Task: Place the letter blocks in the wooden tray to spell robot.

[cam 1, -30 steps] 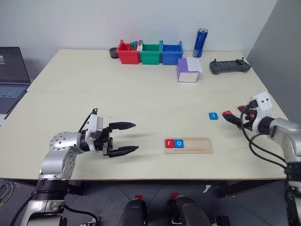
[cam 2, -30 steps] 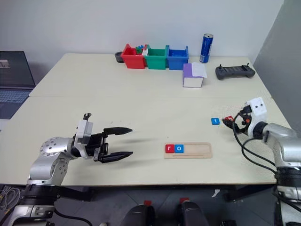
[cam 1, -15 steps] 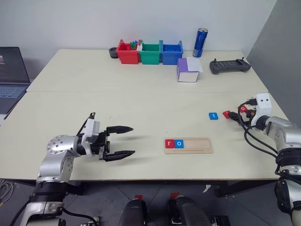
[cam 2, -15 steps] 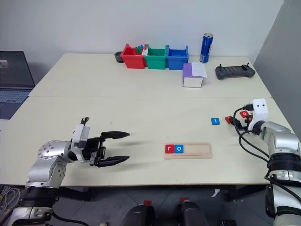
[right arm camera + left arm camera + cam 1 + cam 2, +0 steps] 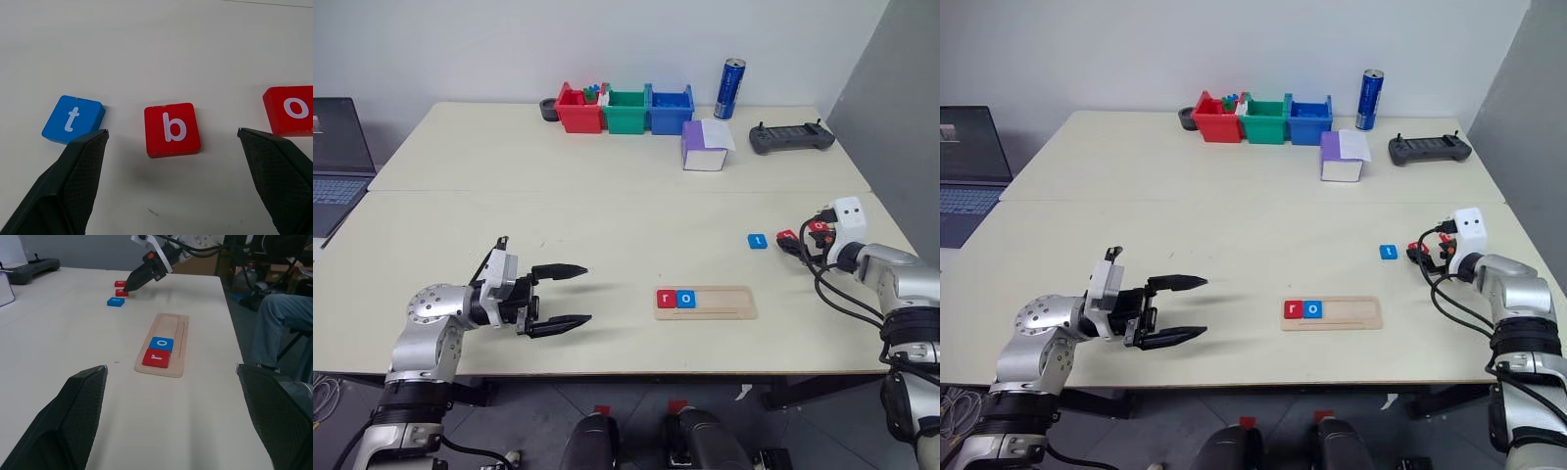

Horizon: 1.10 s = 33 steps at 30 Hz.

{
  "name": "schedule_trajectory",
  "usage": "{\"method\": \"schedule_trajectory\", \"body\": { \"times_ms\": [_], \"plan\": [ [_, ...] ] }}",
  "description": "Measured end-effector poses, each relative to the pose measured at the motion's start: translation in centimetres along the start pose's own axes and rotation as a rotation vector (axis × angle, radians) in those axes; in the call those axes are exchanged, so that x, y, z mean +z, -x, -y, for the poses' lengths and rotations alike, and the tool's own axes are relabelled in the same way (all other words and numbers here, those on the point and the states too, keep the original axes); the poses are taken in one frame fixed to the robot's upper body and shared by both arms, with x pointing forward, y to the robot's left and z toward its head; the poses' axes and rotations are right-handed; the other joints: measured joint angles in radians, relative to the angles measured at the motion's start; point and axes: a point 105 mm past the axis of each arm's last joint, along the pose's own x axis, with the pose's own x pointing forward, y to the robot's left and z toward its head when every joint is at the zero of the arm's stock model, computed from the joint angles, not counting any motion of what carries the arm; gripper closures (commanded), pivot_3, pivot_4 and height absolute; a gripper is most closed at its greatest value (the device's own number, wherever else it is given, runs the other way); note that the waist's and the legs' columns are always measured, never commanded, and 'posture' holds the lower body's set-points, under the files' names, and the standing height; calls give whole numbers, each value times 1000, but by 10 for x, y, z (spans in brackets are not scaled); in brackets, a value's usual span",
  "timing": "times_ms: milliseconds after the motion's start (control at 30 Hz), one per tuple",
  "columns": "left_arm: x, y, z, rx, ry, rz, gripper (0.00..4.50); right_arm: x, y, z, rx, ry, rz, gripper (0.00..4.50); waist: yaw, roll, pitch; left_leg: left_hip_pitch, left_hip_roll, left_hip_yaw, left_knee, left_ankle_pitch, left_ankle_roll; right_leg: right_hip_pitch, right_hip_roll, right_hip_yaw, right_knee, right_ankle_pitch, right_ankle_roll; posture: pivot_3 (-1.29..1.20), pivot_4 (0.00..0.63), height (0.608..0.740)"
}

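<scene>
The right pincer (image 5: 171, 186) hangs spread wide and empty just above the counter (image 5: 607, 206), the red "b" block (image 5: 172, 129) lying flat between its two fingers, the blue "t" block (image 5: 73, 119) just outside one finger and the red "o" block (image 5: 291, 108) just outside the other. Across the counter the wooden tray (image 5: 705, 303) holds a red "r" block (image 5: 667, 299) and a blue "o" block (image 5: 686, 299) side by side at the end nearer the left pincer (image 5: 570, 294), which hovers open and empty well short of it. The risk here appears to be the neighbours: a descent slightly off-centre could land a finger on the "t" or the "o" and knock it away. The "b" is thin and flat on the surface, so a closing pinch may skid it or tip it out of the grip. It also looks slightly askew to the fingers, which could twist it as they shut.
</scene>
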Motion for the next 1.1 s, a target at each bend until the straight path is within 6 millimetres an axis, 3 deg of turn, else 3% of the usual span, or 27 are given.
{"method": "schedule_trajectory", "body": {
  "times_ms": [100,200,433,567,733,833,933,1067,1100],
  "plan": [
    [0,0,0,0,0,0,39,-1,-7,-2,2,-1,-15,0,-1,0,0,0,0,0,0,0,0,0,0,0,0,0,0,0,150,740],
    [1,0,0,1,0,0,0,-5,-13,-2,-1,-10,-25,594,-1,0,0,0,0,0,0,0,0,0,0,0,0,0,0,0,150,740],
    [1,0,0,2,0,-1,0,-9,-10,-5,2,12,-22,2999,-5,0,0,0,0,0,0,0,0,0,0,0,0,0,0,0,150,740],
    [1,2,-1,6,-1,-2,0,-15,7,-21,27,17,-27,3033,-1,0,0,0,0,0,-1,0,0,-1,0,0,0,0,0,0,150,740],
    [-3,6,-3,7,15,-5,0,-7,53,-42,-59,12,23,3033,4,0,0,-1,1,-1,-1,0,0,-1,0,-1,0,0,0,0,150,740],
    [-7,10,-4,18,27,-7,0,-27,76,-54,-135,-50,-4,3033,5,0,0,-1,1,-1,-2,0,0,-1,0,-1,-1,0,0,0,150,740],
    [-8,12,-8,22,38,-2,0,-52,80,-75,-153,-142,-55,3033,2,0,0,-1,1,-1,-2,0,0,-2,0,-1,-1,0,0,0,150,740],
    [-5,12,-12,23,18,2,0,-60,80,-76,-198,-148,-77,3033,2,0,0,-1,1,-1,-2,0,0,-1,0,-1,-2,0,0,0,150,740],
    [-5,12,-13,24,18,2,0,-62,80,-76,-203,-144,-83,2683,2,0,0,-1,1,-1,-2,0,0,-1,0,-1,-2,0,0,0,150,740]
  ]
}}
